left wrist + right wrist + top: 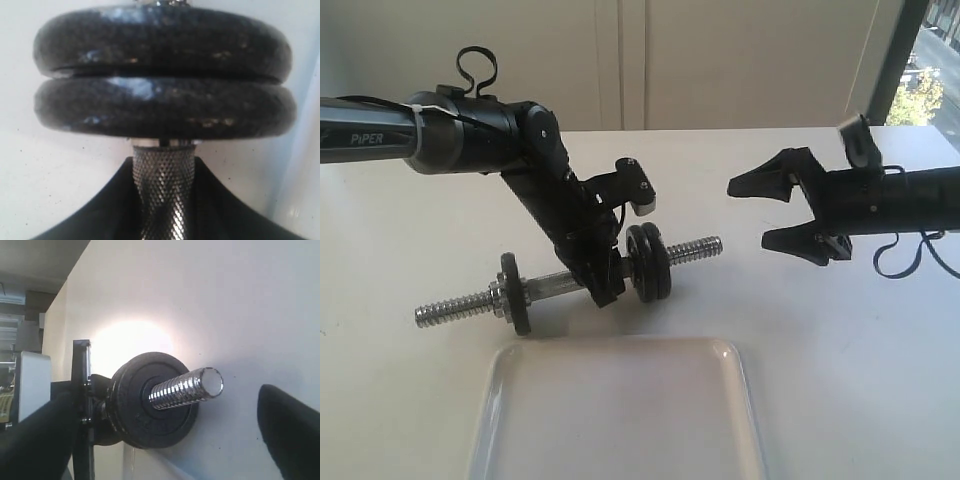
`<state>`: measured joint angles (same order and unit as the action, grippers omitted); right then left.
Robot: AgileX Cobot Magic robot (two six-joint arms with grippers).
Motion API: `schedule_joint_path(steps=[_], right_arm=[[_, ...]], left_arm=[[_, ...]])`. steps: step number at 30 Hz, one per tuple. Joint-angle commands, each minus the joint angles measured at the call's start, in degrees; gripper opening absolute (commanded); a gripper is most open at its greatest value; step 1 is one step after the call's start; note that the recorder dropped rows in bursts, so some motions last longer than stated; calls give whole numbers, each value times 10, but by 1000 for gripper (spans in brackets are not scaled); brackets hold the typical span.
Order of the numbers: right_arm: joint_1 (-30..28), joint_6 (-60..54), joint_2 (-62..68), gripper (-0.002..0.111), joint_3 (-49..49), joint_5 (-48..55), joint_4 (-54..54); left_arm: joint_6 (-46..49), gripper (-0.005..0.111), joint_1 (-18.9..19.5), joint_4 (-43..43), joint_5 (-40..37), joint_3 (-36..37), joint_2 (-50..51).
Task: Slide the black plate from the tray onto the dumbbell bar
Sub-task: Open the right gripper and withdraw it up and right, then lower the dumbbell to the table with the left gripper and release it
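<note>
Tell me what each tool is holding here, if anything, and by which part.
The left tool grips the dumbbell bar by its knurled middle, beside the two black plates. The right tool is open and holds nothing.

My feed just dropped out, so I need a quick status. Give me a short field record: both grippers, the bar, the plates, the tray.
left gripper: shut on the dumbbell bar at its middle
right gripper: open, holding nothing, clear of the bar's threaded end
pair of black plates: side by side on the bar, on the right gripper's side
single black plate: on the bar's other end
tray: in front of the bar, no plate visible on it
</note>
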<state>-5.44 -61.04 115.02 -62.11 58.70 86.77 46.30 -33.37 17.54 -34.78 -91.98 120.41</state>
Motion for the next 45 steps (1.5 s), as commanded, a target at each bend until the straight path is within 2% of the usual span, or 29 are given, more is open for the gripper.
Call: schedule_joint_path(steps=[1,2,3,4,5,6,12,16,26,32,39,45], right_arm=[[-4,-1,-6,65,-1,21,19],[-4,-7,-6,53,-1,30,26],[-4,-20,-6,33,-1,51,36],[-4,-32,-6,26,-1,64,43],[-4,-48,-9,7,-1,93,60],[-4,-53,-11,-1,-1,104,66],[-4,-62,-89,0,5,113,81],[-4,-62,-196,0,16,113,78],[-3,-17,-442,0,16,113,-19],[-3,13,-564,0,53,98,-70],[-3,48,-641,0,122,83,-117],[-3,60,-653,0,138,74,-119]], left_arm=[[1,0,0,14,-16,-11,-90],[1,0,0,13,-23,-11,-90],[1,0,0,13,-33,-11,-90],[1,0,0,10,-39,-11,-90],[1,0,0,-2,-49,-11,-90],[1,0,0,-5,-54,-11,-90],[1,0,0,-9,-60,-7,-63],[0,0,0,-8,-60,-7,-49],[0,0,0,-6,-69,-7,-22],[0,0,0,-5,-73,-7,-15],[7,0,0,-5,-68,-7,-10],[25,0,0,-5,-69,-7,9]])
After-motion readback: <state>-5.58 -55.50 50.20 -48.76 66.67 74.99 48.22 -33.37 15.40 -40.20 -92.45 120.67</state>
